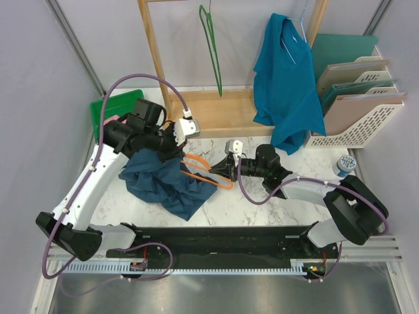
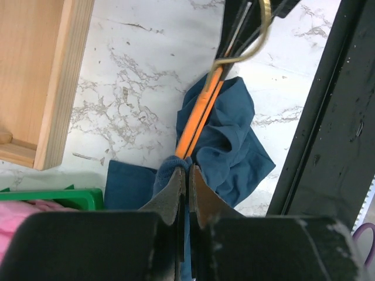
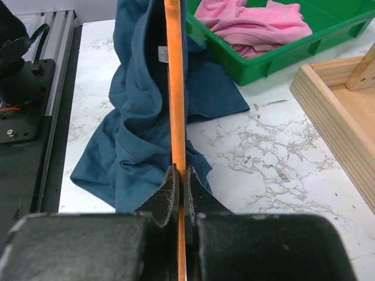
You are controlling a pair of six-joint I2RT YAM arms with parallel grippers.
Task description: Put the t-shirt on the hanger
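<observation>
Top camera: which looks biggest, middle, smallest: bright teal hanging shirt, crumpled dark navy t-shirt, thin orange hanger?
Tied first: bright teal hanging shirt and crumpled dark navy t-shirt, too close to rank.
Last: thin orange hanger, clearly smallest.

Surface: white grey-veined marble tabletop point(image 1: 236, 212)
Walls: pale grey panels point(image 1: 39, 78)
Furniture: light wooden garment rack point(image 1: 216, 114); cream slotted plastic file rack point(image 1: 366, 127)

Bright, even light from overhead; I note only soft shadows on the white marbled desk point(image 1: 229, 212). Both wrist views go blurry along the bottom, black jaws out of focus.
</observation>
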